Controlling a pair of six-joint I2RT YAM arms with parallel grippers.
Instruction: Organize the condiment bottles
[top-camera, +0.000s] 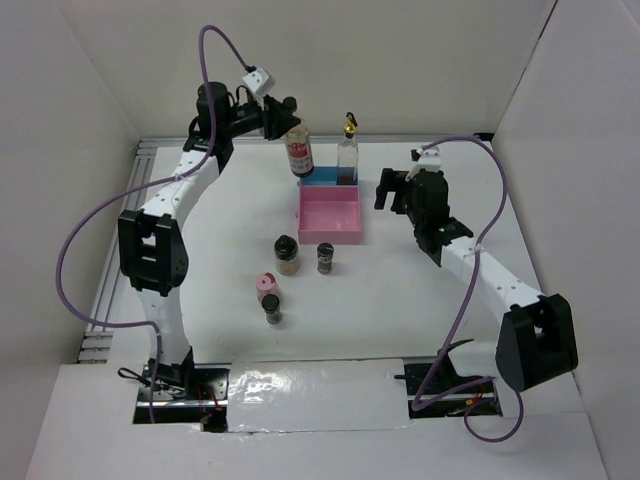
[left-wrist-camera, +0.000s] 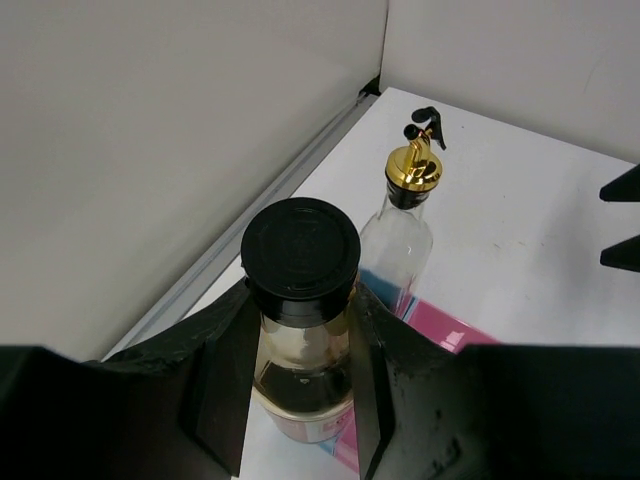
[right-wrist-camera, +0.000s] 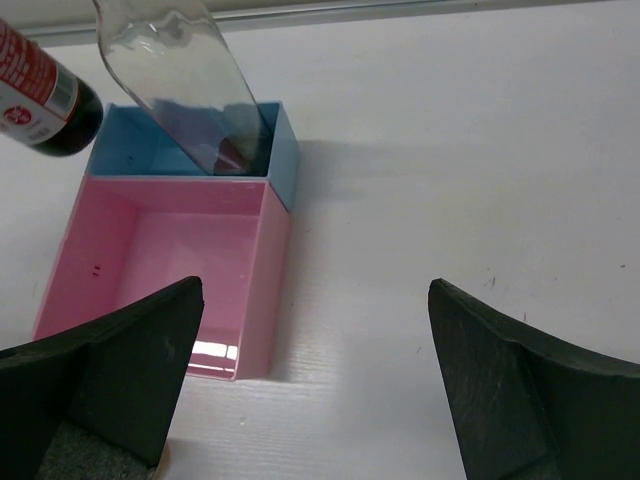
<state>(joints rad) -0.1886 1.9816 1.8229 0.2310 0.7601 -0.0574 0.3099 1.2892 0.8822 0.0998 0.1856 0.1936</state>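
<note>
On the white table (top-camera: 400, 310) a pink tray (top-camera: 331, 237) is set, a blue tray (top-camera: 322, 180) touching it behind. Nearer, four small jars are stood: a left black-lidded jar (top-camera: 286, 254) and a right black-lidded jar (top-camera: 326, 258) side by side, then a pink-lidded jar (top-camera: 266, 285) with the nearest jar (top-camera: 272, 310) just beside it.

Right wrist view: the clear bottle (right-wrist-camera: 185, 80) runs off the top edge, the labelled bottle (right-wrist-camera: 35, 95) off the upper left corner. Left wrist view: the left gripper (left-wrist-camera: 302, 300) hides most of that label.

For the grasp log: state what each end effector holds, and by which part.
The left end effector grips the black-capped bottle by its neck. The right end effector is open, holding nothing.
</note>
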